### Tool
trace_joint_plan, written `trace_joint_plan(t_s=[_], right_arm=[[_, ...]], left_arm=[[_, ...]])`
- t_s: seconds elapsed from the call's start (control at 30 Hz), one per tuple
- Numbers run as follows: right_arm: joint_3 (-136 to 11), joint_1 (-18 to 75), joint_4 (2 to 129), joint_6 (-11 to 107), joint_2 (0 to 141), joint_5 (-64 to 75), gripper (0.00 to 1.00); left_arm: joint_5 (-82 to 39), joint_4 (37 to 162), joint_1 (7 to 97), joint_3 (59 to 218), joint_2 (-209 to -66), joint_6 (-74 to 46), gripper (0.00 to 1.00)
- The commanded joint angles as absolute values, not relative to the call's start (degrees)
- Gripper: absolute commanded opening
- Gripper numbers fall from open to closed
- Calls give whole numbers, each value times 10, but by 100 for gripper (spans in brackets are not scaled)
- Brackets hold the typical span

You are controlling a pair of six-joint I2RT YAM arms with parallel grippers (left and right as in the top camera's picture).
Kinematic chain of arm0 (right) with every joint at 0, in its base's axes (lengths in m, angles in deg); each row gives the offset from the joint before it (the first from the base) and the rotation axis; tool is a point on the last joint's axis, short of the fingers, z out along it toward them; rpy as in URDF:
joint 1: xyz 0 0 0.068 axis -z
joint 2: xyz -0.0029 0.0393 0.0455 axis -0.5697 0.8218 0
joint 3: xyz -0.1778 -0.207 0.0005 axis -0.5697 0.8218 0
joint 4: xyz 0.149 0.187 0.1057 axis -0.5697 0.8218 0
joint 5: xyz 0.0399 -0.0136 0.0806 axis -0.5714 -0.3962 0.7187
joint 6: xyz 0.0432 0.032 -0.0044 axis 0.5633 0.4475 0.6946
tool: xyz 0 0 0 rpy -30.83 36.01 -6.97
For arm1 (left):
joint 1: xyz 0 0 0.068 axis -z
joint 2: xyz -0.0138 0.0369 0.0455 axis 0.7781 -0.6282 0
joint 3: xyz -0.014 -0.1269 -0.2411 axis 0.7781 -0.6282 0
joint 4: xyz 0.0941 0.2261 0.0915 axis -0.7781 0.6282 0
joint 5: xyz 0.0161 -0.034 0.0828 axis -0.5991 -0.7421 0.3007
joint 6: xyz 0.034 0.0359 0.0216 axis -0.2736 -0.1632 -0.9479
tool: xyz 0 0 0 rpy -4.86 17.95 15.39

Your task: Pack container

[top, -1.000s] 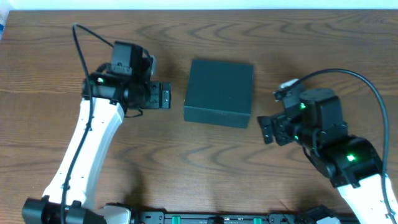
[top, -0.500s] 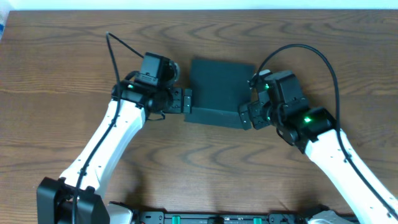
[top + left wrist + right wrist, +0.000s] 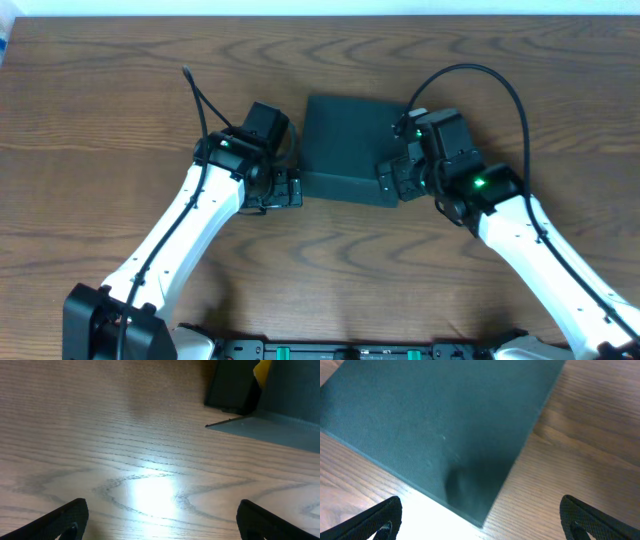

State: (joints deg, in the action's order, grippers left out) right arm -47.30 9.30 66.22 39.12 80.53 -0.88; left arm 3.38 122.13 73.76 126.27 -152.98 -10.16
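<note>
left gripper (image 3: 286, 188): fingers spread wide, holding nothing, container (image 3: 352, 148) corner just ahead on its right
right gripper (image 3: 392, 180): spread wide too, hovering right over the container's top near one corner

Overhead view evenly lit, sharp. Left wrist view: bright glare seen on tabletop (image 3: 155, 492) at 6 o'clock. Right wrist view: soft shadow cast on container (image 3: 470, 480) near 6 o'clock.

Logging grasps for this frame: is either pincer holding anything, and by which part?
Nothing is held. The left pincer and right pincer are both open at near corners of the container, gripping no part of it.
</note>
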Motion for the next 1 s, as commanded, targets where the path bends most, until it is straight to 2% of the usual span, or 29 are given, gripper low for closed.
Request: trace_joint_plan(t_s=[0.0,0.3,0.97], right_arm=[[-472,81,653,410,825,-3,99],[-472,80,647,436,879,-3,99],[-472,80,637,435,891,-21,99]], left_arm=[[60,1220,756,1249,-1534,-86,96],[83,1185,811,1184,-1534,-56,96],[90,1103,813,1121,-1534,-38,96]])
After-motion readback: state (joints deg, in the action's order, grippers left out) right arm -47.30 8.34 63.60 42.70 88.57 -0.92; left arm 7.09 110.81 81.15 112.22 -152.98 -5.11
